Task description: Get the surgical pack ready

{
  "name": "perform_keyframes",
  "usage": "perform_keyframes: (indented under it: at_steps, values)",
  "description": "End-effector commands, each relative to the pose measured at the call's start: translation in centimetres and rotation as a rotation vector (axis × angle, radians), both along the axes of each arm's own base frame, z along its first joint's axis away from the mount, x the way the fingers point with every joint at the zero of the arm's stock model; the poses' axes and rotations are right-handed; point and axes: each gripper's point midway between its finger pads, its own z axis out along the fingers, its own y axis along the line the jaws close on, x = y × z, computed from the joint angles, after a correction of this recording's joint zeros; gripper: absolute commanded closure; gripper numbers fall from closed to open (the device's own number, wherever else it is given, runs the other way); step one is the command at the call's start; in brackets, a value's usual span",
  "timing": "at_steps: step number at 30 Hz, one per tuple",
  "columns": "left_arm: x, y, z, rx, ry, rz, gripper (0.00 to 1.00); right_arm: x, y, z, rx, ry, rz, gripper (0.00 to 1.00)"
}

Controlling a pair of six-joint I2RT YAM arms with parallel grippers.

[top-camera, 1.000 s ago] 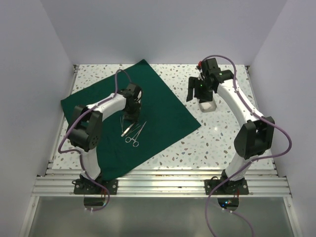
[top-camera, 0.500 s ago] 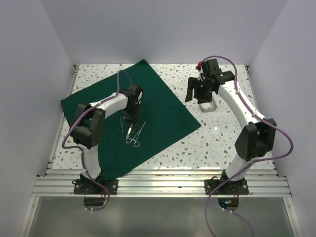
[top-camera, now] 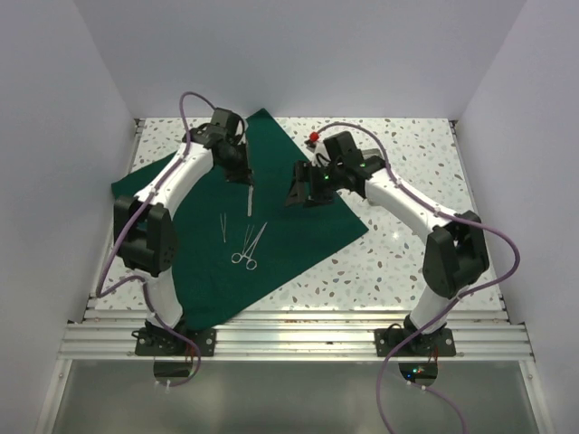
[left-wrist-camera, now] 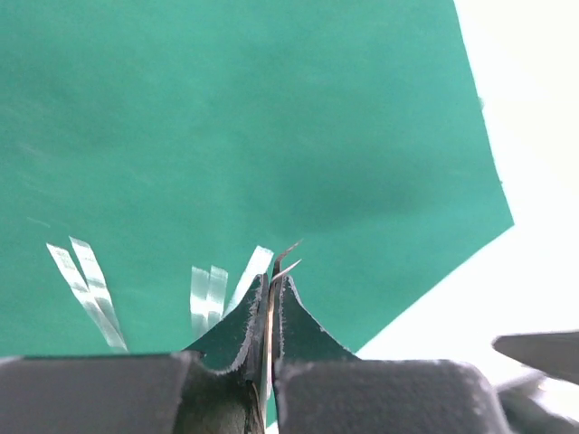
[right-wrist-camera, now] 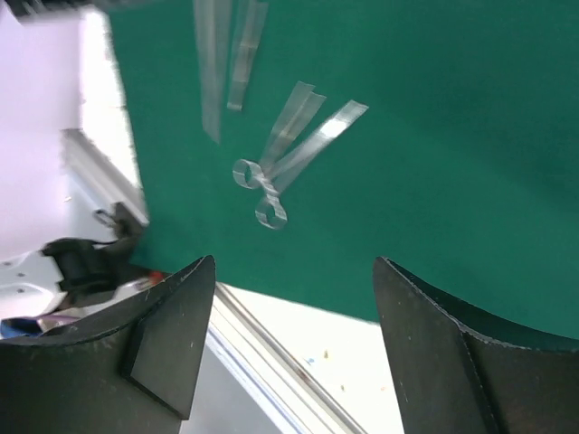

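The dark green cloth [top-camera: 271,217] lies spread flat on the speckled table. My left gripper [top-camera: 242,174] is over its far part, shut on a thin steel instrument [top-camera: 250,201] that hangs below it. In the left wrist view its curved tips [left-wrist-camera: 285,258] stick out past my shut gripper [left-wrist-camera: 270,291]. Tweezers [top-camera: 222,228] and ring-handled scissors [top-camera: 246,250] lie on the cloth. My right gripper [top-camera: 300,188] is open and empty above the cloth's right part. In the right wrist view it [right-wrist-camera: 294,262] looks down on the scissors [right-wrist-camera: 271,185]. The metal tray shows partly behind my right arm; the white pads do not show.
The cloth's right corner [top-camera: 365,228] reaches toward the right arm [top-camera: 407,203]. Bare speckled table [top-camera: 398,262] lies to the right of the cloth. An aluminium rail [top-camera: 298,330] runs along the near edge. White walls close in the left, right and far sides.
My left gripper has lifted a steel instrument off the cloth and carried it toward the far side. My right arm has swung left from the tray to above the cloth.
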Motion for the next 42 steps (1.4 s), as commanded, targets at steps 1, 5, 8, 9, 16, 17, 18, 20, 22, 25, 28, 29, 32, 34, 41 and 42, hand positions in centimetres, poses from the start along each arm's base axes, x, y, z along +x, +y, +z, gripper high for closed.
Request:
perform_keyframes:
  at_steps: [1,5,8,9,16,17,18,20,22,25,28,29,32,34,41,42]
  values:
    - [-3.0,-3.5,4.1,-0.313,0.072,0.058,1.0,1.4,4.8,3.1,0.174,-0.085,0.039,0.27]
    - [-3.8,-5.2,5.0,-0.465,0.068,0.089,1.0,2.0,6.3,2.3,0.16,-0.112,0.071,0.31]
    - [-4.3,-5.5,5.1,-0.485,0.085,0.094,1.0,2.5,6.8,1.2,0.158,-0.08,0.066,0.34]
    - [-4.4,-5.5,5.1,-0.494,0.092,0.099,1.0,2.5,7.1,0.9,0.162,-0.068,0.067,0.35]
    - [-4.4,-6.3,4.7,-0.51,0.101,0.094,1.0,2.2,8.5,0.1,0.179,-0.048,0.074,0.4]
    - [-4.4,-6.3,4.6,-0.511,0.103,0.094,1.0,2.2,8.4,0.0,0.176,-0.047,0.069,0.41]
    - [-4.3,-6.3,4.6,-0.508,0.103,0.094,1.0,2.2,8.3,-0.1,0.172,-0.049,0.067,0.41]
    - [-4.1,-6.3,4.6,-0.506,0.097,0.09,1.0,2.0,8.2,0.2,0.174,-0.053,0.066,0.42]
    - [-4.0,-6.2,4.3,-0.492,0.101,0.095,1.0,1.9,8.1,0.8,0.176,-0.067,0.064,0.42]
    - [-3.8,-6.0,3.8,-0.467,0.098,0.095,1.0,1.5,8.1,1.9,0.198,-0.073,0.07,0.42]
    - [-3.7,-5.8,3.5,-0.454,0.103,0.093,1.0,0.9,8.1,2.3,0.203,-0.063,0.079,0.42]
    - [-3.6,-5.7,3.5,-0.445,0.096,0.092,1.0,0.7,8.2,2.4,0.205,-0.061,0.084,0.42]
    - [-3.4,-5.5,3.4,-0.43,0.091,0.094,1.0,0.0,8.3,2.3,0.204,-0.049,0.095,0.42]
    - [-3.3,-5.4,3.3,-0.423,0.092,0.092,1.0,-0.1,8.2,2.4,0.206,-0.058,0.091,0.42]
    - [-3.6,-5.7,4.4,-0.451,0.081,0.09,1.0,-0.1,8.9,1.3,0.201,-0.042,0.1,0.57]
    - [-3.6,-5.8,4.6,-0.46,0.076,0.086,1.0,0.1,8.9,1.2,0.201,-0.041,0.095,0.62]
